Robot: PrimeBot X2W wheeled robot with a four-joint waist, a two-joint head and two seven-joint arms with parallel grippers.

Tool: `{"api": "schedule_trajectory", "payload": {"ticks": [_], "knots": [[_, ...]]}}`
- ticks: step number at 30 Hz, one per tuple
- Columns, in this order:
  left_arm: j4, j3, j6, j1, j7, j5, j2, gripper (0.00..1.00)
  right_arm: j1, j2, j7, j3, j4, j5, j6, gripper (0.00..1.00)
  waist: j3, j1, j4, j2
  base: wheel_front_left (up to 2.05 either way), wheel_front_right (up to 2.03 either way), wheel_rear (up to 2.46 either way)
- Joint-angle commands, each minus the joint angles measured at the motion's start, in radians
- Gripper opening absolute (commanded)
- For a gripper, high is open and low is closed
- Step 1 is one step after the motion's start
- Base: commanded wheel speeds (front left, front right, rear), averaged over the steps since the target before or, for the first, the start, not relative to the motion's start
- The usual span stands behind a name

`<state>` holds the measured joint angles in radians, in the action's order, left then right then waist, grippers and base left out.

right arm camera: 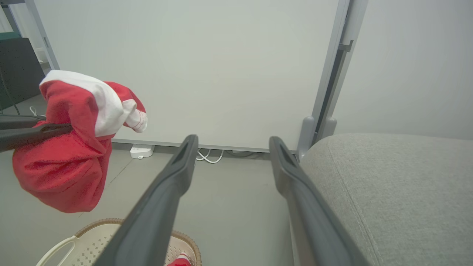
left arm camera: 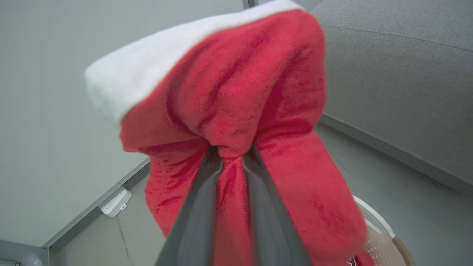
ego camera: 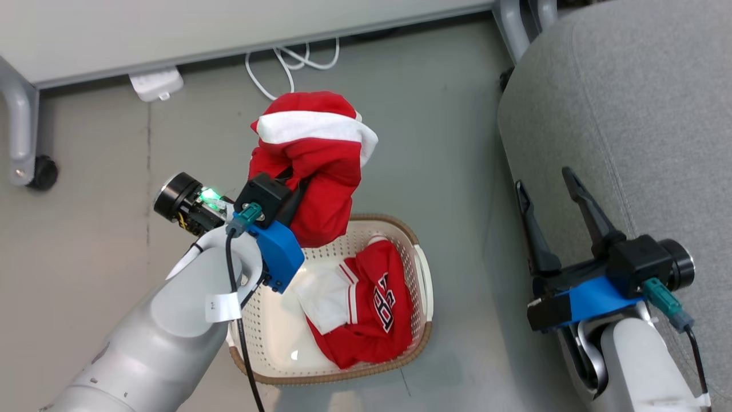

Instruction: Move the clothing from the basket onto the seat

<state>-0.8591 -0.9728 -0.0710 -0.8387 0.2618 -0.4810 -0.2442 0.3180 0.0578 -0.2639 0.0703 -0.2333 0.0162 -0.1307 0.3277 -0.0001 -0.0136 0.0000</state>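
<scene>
Grey floor [ego camera: 400, 114]; grey seat [ego camera: 629, 114] at 3 o'clock. Cream basket [ego camera: 424, 286], 6 o'clock: contains lettered red jersey [ego camera: 377, 309]. Plain red garment [ego camera: 320, 166] aloft at 12 o'clock, pinched by left pincer [left arm camera: 234, 157]. Right pincer [ego camera: 543, 177] spread, empty, at seat edge.

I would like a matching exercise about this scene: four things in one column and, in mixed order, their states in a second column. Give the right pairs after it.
Things:
1. plain red garment
2. lettered jersey
3. right pincer
4. basket

States:
A. stands on the floor
B. open, holding nothing
C. lies in the basket
D. hangs lifted, clamped in the left pincer

Pairs: 1-D, 2-C, 3-B, 4-A
</scene>
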Motion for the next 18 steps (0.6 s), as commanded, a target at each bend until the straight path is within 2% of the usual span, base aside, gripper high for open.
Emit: {"api": "schedule_trajectory", "payload": {"ticks": [1,10,18], "knots": [[0.024,0.026,0.006,0.023,0.005,0.005,-0.006,0.00,-0.027,0.005,-0.001,0.000,-0.006,0.002,0.000,1.00,-0.054,0.0001,0.017,0.0000,0.00,0.00,0.00],[0.136,0.132,0.012,0.107,0.005,0.027,0.007,0.00,-0.116,0.004,-0.001,0.003,-0.027,0.012,0.000,1.00,-0.178,0.0001,0.039,0.0000,0.00,0.00,0.00],[0.175,0.159,0.001,0.174,0.005,0.055,0.036,0.00,-0.186,0.000,-0.001,0.009,-0.037,0.028,0.000,1.00,-0.268,0.0001,0.054,0.0000,0.00,0.00,0.00]]}}
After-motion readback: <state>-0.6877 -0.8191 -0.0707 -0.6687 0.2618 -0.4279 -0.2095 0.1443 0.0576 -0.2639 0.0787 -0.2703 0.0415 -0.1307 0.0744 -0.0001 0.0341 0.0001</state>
